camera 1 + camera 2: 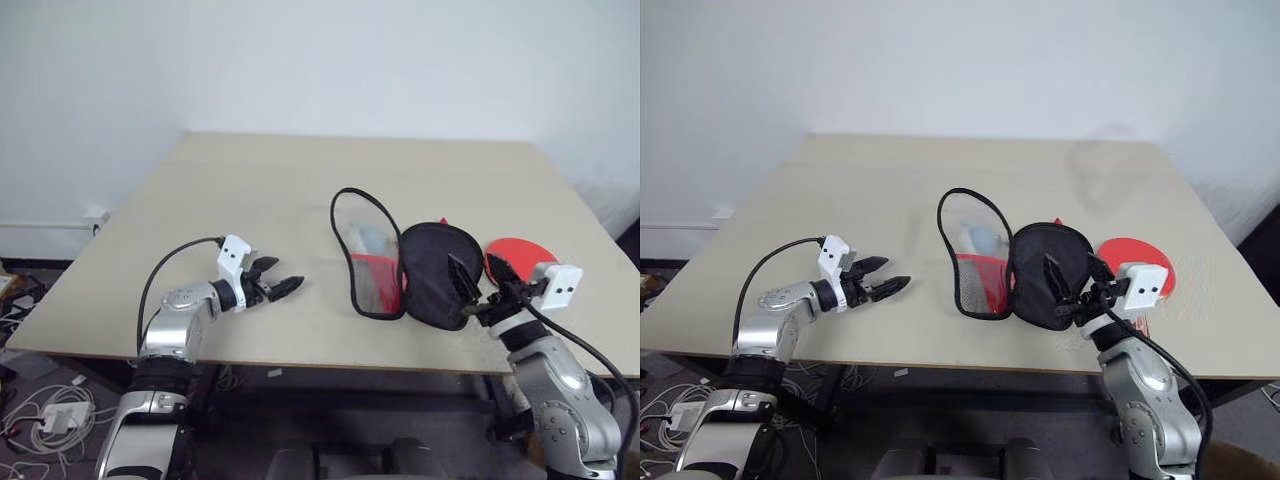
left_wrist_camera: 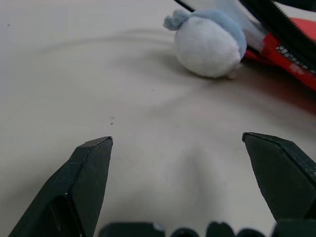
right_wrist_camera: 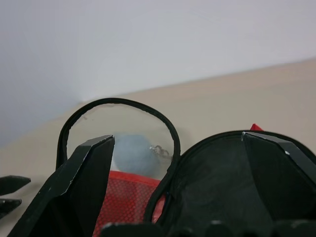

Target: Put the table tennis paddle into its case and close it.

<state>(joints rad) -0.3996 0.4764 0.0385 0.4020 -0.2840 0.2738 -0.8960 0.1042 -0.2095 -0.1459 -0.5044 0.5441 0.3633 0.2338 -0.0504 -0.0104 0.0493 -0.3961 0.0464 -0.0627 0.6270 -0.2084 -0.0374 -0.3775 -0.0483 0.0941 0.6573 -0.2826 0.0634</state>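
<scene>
Two black fingers of the right gripper (image 1: 478,285) are being held wide apart at the near right edge of the table (image 1: 250,190), and nothing is being gripped between them. They are being pointed at the case (image 1: 405,265), just in front of its black side. That case is being left lying open near the middle of the table, a bit to the right. Its clear window half (image 1: 362,240), with a black rim, is being spread out to the left, and its black fabric half (image 1: 436,268) is being spread out to the right. Red mesh (image 3: 129,197) is being shown low down inside the window half. A small blue and white fluffy thing (image 2: 211,40) is being seen beside the case.

A red paddle (image 1: 518,256) is being left flat on the table at the near right, just behind the right gripper and right of the case.

Over on the near left, the left gripper (image 1: 280,284) is being held just above the table, well apart from the case. Its fingers are being kept wide apart too, with nothing between them.
</scene>
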